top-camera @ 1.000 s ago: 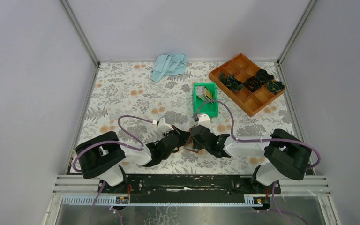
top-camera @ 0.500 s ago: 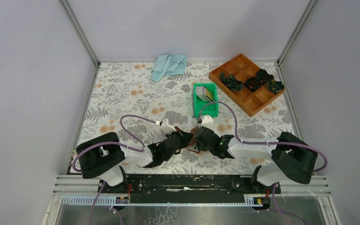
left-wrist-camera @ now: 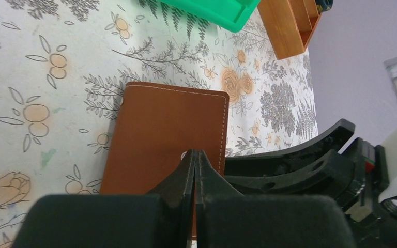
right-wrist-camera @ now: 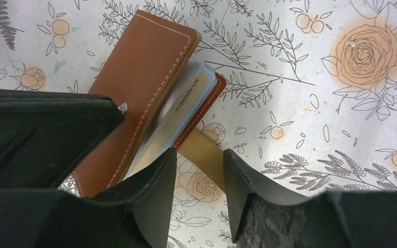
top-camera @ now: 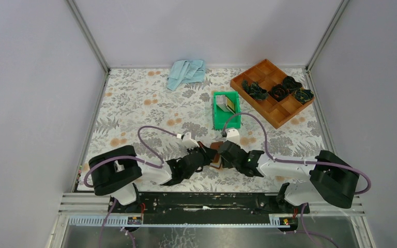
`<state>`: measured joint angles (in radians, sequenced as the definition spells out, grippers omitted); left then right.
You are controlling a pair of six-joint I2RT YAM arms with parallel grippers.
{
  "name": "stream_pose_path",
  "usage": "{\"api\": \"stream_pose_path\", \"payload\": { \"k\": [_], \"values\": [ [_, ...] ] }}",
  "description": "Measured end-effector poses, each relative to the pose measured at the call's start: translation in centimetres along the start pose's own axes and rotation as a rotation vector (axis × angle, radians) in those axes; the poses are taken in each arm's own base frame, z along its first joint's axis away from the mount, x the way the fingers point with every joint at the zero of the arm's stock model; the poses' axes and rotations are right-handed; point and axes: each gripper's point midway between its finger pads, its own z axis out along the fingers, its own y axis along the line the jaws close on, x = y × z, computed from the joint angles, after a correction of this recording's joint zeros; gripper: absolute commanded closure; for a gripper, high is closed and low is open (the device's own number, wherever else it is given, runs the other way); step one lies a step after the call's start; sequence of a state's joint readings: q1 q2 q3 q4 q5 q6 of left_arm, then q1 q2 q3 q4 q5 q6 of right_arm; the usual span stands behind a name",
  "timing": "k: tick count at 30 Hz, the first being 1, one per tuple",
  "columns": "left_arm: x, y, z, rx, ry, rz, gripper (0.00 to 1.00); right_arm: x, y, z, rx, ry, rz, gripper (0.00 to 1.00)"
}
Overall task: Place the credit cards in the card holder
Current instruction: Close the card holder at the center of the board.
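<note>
The brown leather card holder (top-camera: 215,147) lies on the flowered table between both arms. My left gripper (left-wrist-camera: 194,153) is shut, its tips over the holder's top cover (left-wrist-camera: 170,129) with nothing between them. In the right wrist view the card holder (right-wrist-camera: 144,77) gapes a little, and a pale card (right-wrist-camera: 178,111) shows between its covers. The tan snap tab (right-wrist-camera: 207,155) runs between the fingertips of my right gripper (right-wrist-camera: 199,160), which is open and not touching it. More credit cards (top-camera: 229,105) stand in the green bin.
The green plastic bin (top-camera: 226,123) sits just beyond the card holder. An orange-brown wooden tray (top-camera: 269,103) with dark green items is at the far right. A light blue cloth (top-camera: 186,72) lies at the far edge. Purple cables loop over both arms.
Both grippers have shifted a little to the right. The right arm has moved out to the right.
</note>
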<state>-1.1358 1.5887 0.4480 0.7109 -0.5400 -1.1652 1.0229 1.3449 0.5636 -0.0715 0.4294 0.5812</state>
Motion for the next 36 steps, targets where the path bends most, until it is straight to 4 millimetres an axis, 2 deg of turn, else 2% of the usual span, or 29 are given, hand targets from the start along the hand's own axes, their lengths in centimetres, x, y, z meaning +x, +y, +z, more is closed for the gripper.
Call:
{"api": "stream_pose_path", "payload": {
  "k": [7, 20, 27, 36],
  "values": [
    [1.7, -0.7, 0.3, 0.009, 0.032, 0.036, 1.00, -0.8, -0.3, -0.7, 0.003, -0.035, 0.016, 0.54],
    [4.2, 1.0, -0.1, -0.051, 0.091, 0.115, 1.00, -0.9, -1.8, -2.4, 0.017, -0.065, 0.059, 0.53],
    [4.9, 1.2, 0.2, -0.097, 0.099, 0.157, 1.00, -1.4, -2.2, -3.3, 0.017, -0.091, 0.096, 0.53],
    [5.0, 1.2, 0.5, -0.128, 0.071, 0.125, 1.00, -0.4, -2.7, -2.7, 0.052, -0.060, 0.105, 0.53]
  ]
}}
